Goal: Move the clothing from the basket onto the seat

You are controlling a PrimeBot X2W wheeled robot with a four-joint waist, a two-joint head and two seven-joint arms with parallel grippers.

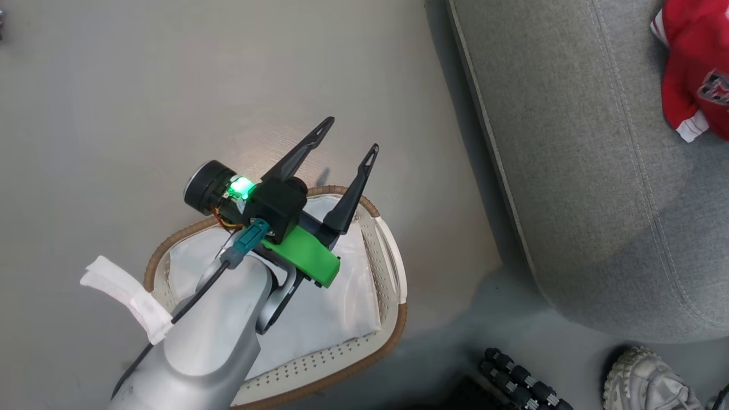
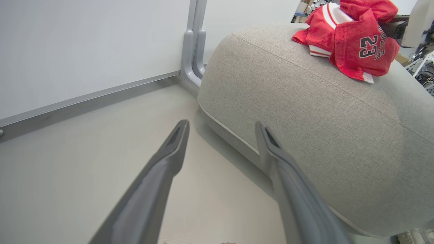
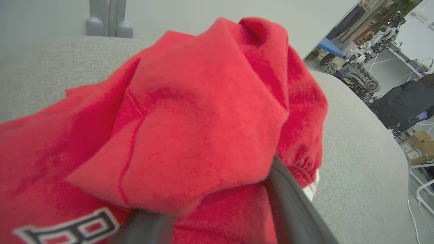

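My right gripper (image 3: 217,210) is open, the soft, light jersey (image 3: 190,118) only draped on it, well inside the seat's (image 3: 356,152) edge; I judge a bunched fold grips best.

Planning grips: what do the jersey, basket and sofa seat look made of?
Jersey: probably soft matte knit fabric, since it crumples into folds.
Basket: smooth cream plastic with perforated walls and a brown woven-looking rim.
Sofa seat: grey upholstery cloth with a visible weave and stitched seams.
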